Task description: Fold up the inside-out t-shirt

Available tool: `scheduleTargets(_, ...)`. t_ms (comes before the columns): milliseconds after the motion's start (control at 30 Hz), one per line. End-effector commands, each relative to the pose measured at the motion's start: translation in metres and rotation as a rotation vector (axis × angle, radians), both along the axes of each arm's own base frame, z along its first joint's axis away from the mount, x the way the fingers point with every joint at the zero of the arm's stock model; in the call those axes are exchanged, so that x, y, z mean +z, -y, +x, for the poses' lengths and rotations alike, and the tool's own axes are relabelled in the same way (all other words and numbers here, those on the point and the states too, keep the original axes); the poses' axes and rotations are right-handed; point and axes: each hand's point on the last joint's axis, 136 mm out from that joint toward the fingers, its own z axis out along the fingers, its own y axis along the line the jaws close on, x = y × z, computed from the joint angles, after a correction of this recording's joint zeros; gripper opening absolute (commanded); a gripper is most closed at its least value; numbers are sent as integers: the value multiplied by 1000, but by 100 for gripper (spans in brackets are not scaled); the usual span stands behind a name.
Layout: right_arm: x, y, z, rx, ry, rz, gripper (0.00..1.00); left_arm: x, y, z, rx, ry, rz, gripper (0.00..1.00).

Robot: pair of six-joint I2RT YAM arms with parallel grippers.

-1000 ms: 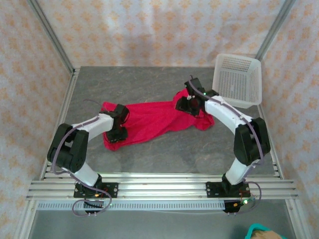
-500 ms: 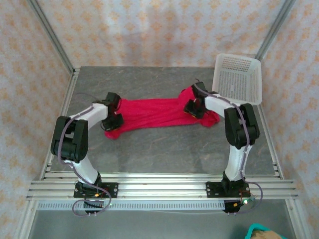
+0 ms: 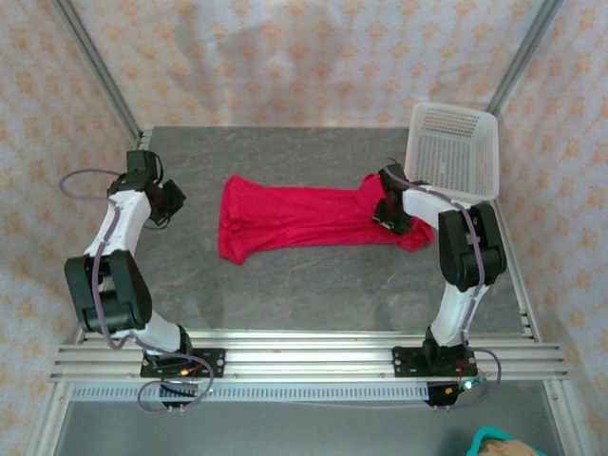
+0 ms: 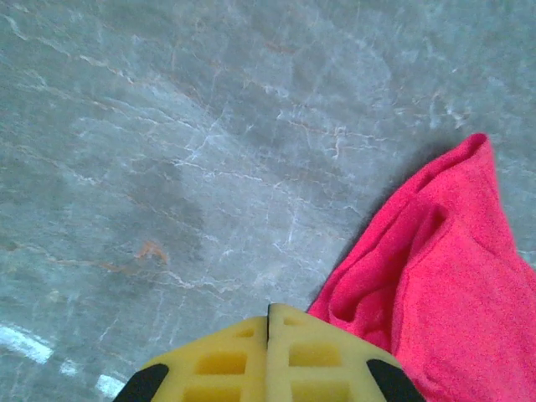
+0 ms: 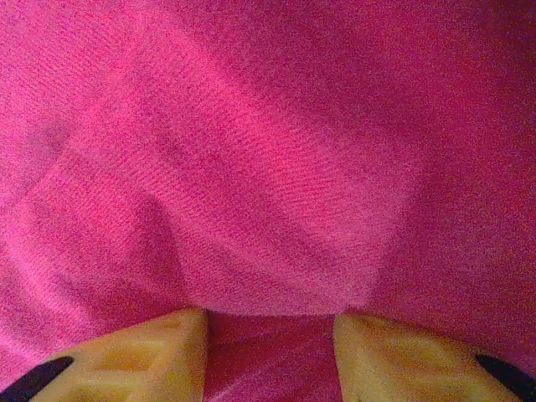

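Grey marbled tabletop (image 3: 313, 285) inside a cell of patterned walls, with a white mesh basket (image 3: 452, 152) parked at the far right corner, out of the working area.

Drawn out across the middle of the table in one long, rumpled band running left to right: the inside-out t-shirt (image 3: 304, 217), wider and curled under at its left end, bunched at its right, with no fold made yet.

Planted on that bunched right end: the right gripper (image 3: 388, 215), jaws part-way apart and red cloth lying between the yellow pads (image 5: 126, 356). Impossible to tell whether pinched or merely straddled. Placed there, by the look of it, to anchor or tug that end and draw the fabric out straight.

Well apart from the shirt's left end, over bare stone: the left gripper (image 3: 173, 199), closed tight and holding nothing, its yellow fingertips (image 4: 226, 360) pressed flat against each other in the wrist view, with the shirt's rolled edge just beside them on the right.

Judged from the lie of the cloth, a spreading stage ahead of any folding, with the left end needing to be opened flat and a fresh grip there before the first crease.
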Motion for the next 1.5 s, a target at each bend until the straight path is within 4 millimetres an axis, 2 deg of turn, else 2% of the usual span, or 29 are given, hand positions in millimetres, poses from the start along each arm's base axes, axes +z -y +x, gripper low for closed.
scheduleTargets(0,-2,6,-4,5,-39,-28,44,-3,50,-17,-150,-39,22,16)
scheduleTargets(100,0,3,0,14,-37,-23,44,-18,95,-35,-289,-113,78,24)
scheduleTargets(133,0,3,1,18,-39,-24,44,-24,104,-42,-307,-139,89,28)
scheduleTargets(200,0,2,2,20,-41,-19,44,-36,121,-53,-341,-171,95,31)
scheduleTargets(300,-1,0,3,25,-43,-11,44,-56,141,-65,-316,-200,44,42)
scheduleTargets(333,0,-1,3,26,-43,-10,44,-62,145,-66,-302,-205,20,43)
scheduleTargets(433,-1,-2,2,31,-45,-9,44,-78,143,-72,-209,-290,-2,46)
scheduleTargets(633,-3,-3,1,42,-50,-5,43,-98,155,-63,-207,-415,7,42)
scheduleTargets(733,-5,-5,0,46,-52,1,42,-100,159,-57,-207,-414,23,42)
scheduleTargets(933,-9,-9,1,59,-59,9,41,-93,153,-52,-200,-413,69,44)
scheduleTargets(1067,-9,-10,1,62,-60,14,41,-99,145,-57,-206,-455,118,53)
scheduleTargets(1200,-5,-11,3,62,-49,17,41,-109,136,-63,-216,-495,163,55)
scheduleTargets(1267,-4,-11,3,62,-50,21,41,-114,131,-65,-216,-521,179,53)
scheduleTargets(1300,-4,-12,3,62,-48,22,41,-116,126,-66,-210,-537,185,48)
scheduleTargets(1400,-3,-12,3,66,-48,22,41,-118,120,-64,-196,-537,172,19)
scheduleTargets(1467,-4,-11,2,67,-50,19,41,-112,119,-62,-190,-517,171,7)
